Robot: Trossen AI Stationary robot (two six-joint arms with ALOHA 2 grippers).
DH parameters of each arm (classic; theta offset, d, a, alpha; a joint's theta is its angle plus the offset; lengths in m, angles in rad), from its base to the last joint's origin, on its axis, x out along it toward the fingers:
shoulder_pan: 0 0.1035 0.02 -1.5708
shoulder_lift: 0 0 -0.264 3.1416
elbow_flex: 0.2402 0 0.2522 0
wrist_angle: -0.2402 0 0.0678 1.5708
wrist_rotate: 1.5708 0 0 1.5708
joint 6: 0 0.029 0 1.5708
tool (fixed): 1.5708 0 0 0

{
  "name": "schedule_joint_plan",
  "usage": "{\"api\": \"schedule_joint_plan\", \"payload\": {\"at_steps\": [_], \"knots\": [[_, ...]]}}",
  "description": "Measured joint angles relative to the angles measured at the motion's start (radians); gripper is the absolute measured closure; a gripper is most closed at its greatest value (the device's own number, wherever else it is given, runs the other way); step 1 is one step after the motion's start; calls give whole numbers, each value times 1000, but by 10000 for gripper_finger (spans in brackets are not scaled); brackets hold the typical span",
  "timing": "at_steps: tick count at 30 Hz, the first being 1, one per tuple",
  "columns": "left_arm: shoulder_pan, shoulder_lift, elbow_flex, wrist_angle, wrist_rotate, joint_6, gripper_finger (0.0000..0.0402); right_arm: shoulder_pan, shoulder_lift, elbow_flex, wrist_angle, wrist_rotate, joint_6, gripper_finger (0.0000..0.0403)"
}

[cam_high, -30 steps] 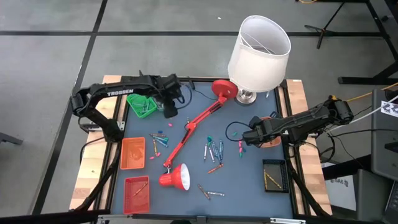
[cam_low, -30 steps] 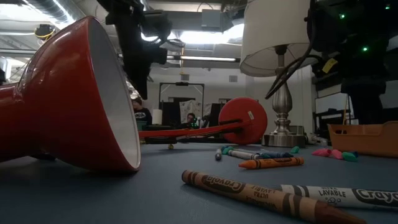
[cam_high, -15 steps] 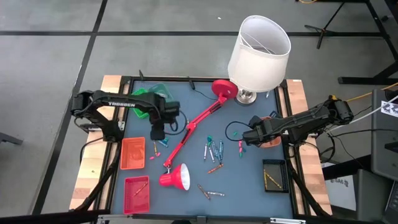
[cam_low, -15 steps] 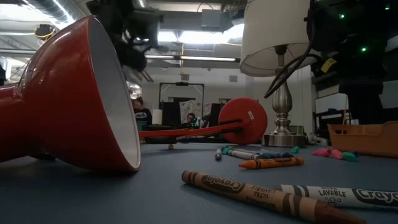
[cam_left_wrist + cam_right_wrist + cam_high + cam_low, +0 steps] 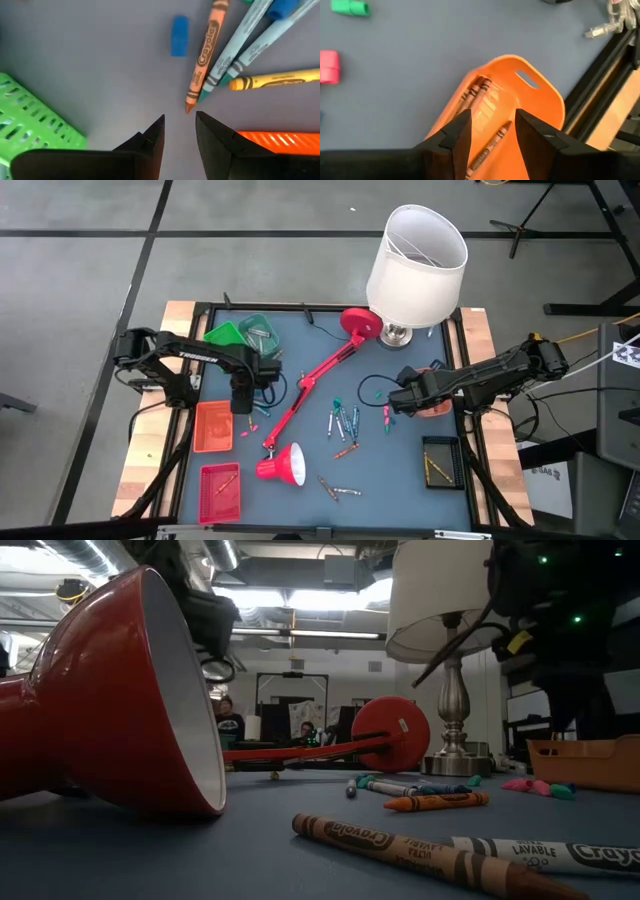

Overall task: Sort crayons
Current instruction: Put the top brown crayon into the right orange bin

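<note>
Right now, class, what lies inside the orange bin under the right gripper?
In the right wrist view, the orange bin holds brown crayons. The right gripper, open and empty, covers the bin's near part, so any others there stay hidden.

Both arms are built of dark, near-black links with rounded joint housings. The left arm (image 5: pixel 195 358) carries white block lettering along its forearm link, reading as the maker's name, and a black cable loops loosely beside its wrist. The right arm (image 5: pixel 490 376) is the same dark finish, with a thin black cable curling off near its wrist and a yellow cable trailing behind its base. Each wrist ends in two flat, matt black fingers with angular, stepped inner edges, seen on the left gripper (image 5: pixel 179 131) and the right gripper (image 5: pixel 492 131). Small green indicator lights glow on the dark housing in the low view.
</note>
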Motion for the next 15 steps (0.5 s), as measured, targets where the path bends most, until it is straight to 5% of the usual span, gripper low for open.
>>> {"api": "schedule_joint_plan", "payload": {"at_steps": [15], "knots": [[0,0,-106,97,2,1,308,0,0,0,21,0,-1,254]]}}
